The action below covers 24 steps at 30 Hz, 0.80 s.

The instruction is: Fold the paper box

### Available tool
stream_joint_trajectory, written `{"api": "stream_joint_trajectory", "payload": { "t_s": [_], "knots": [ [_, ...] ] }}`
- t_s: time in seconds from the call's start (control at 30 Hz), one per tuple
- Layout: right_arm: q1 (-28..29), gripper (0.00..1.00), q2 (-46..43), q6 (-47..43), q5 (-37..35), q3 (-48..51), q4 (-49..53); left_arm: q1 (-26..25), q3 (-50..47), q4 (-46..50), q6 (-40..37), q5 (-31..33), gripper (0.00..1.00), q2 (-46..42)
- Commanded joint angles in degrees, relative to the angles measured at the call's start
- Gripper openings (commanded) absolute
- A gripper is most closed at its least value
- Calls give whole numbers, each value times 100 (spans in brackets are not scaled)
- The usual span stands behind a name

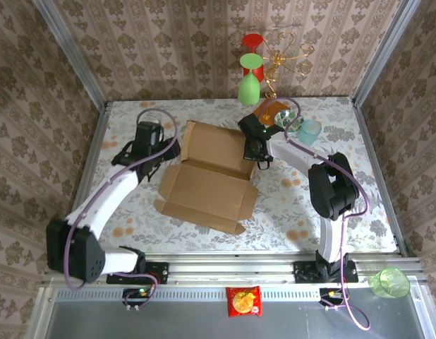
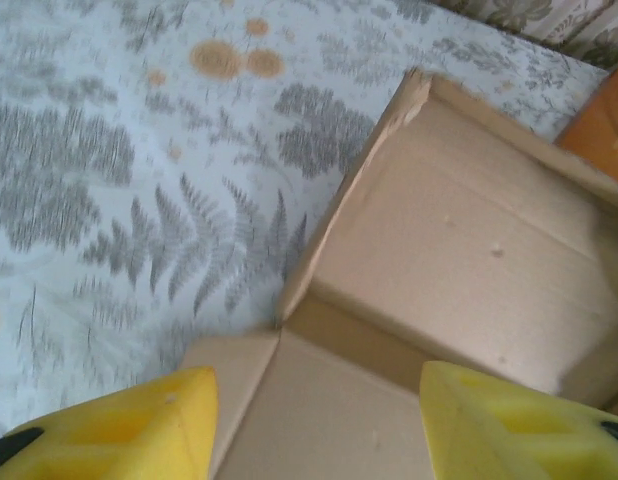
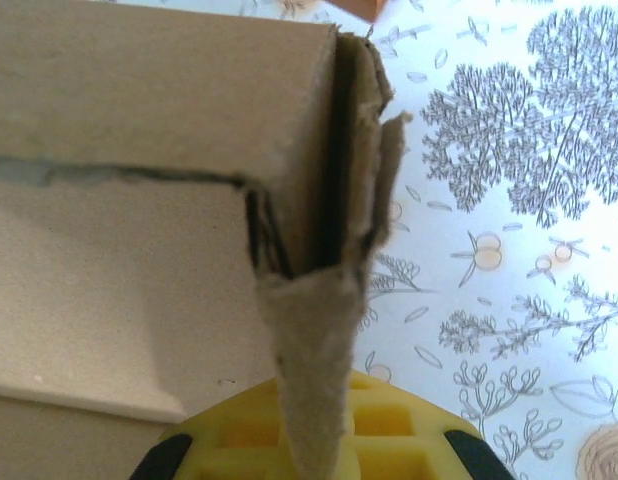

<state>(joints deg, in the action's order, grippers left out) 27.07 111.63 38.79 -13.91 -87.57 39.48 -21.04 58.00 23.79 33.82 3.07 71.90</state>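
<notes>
The paper box is a brown cardboard sheet lying partly folded in the middle of the table, its back panel raised. My left gripper hovers at the box's left edge. In the left wrist view its yellow fingers stand apart, open, over a corner of the cardboard where a side wall meets the floor panel. My right gripper is at the box's right edge. In the right wrist view this gripper is shut on the frayed edge of an upright cardboard wall.
A wooden slab with a gold wire stand, a green goblet, a red cup, a bowl and a teal cup crowd the back right. A green cup and a snack packet lie off the near edge.
</notes>
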Motion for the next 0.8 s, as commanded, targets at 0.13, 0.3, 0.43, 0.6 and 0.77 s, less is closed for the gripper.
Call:
{"api": "stream_joint_trajectory", "payload": {
  "t_s": [0.13,0.3,0.43,0.6,0.77],
  "knots": [
    [-312,0,318,472,906,-284,687,189,-1431,1015,1563,-920,66,-1304],
    [-555,0,433,571,1341,-370,776,173,-2573,342,2476,-1279,70,-2024],
    [-602,0,450,609,1541,-375,778,141,-3372,-788,3208,-1353,73,-2324],
    [-653,0,488,756,1793,-324,735,26,-3954,-1888,3511,-1171,74,-2283],
    [-705,0,535,871,2117,-324,719,-76,-4473,-3146,3634,-956,74,-2080]
  ]
}}
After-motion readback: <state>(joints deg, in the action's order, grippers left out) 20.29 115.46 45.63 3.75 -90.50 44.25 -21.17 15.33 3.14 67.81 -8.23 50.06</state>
